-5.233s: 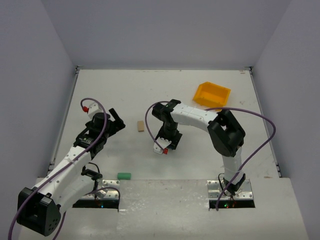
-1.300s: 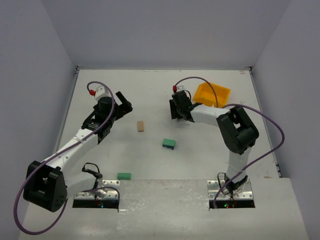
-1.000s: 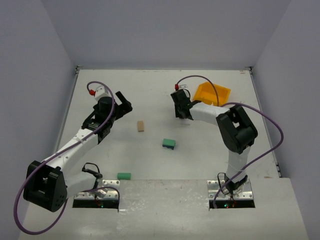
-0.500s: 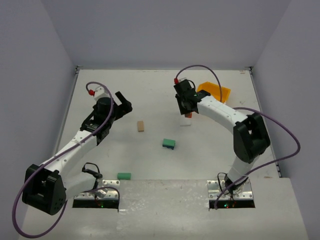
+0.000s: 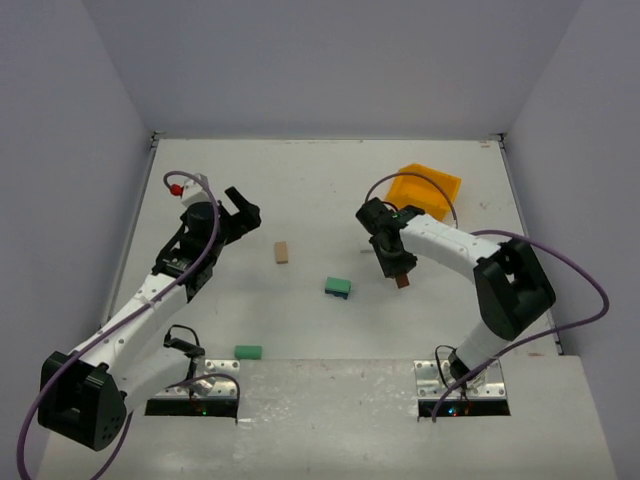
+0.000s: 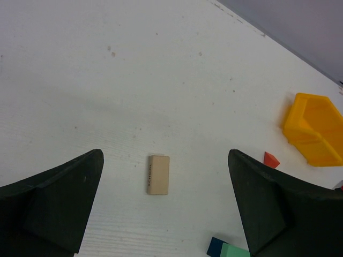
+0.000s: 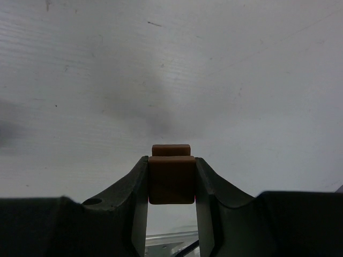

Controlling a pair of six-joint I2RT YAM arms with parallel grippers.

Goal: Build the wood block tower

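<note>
A short stack of a green block on a blue one [image 5: 338,287] sits mid-table; its corner shows in the left wrist view [image 6: 228,249]. A tan block [image 5: 282,252] [image 6: 158,174] lies flat to its left, seen between the fingers of my open left gripper [image 5: 245,203] [image 6: 164,154], which is held up to the back left of it. My right gripper [image 5: 402,274] [image 7: 171,172] is shut on a reddish-brown block [image 5: 403,282] [image 7: 171,179], held above the table right of the stack. A red wedge block [image 6: 271,159] lies near the bin. Another green block [image 5: 248,352] rests by the near edge.
A yellow plastic bin [image 5: 426,190] [image 6: 313,128] stands at the back right, behind the right arm. Purple cables loop off both arms. The white walls enclose the table on three sides.
The right gripper has swung from beside the bin toward the near side, carrying the reddish-brown block. The left gripper has shifted only slightly and stays open.
</note>
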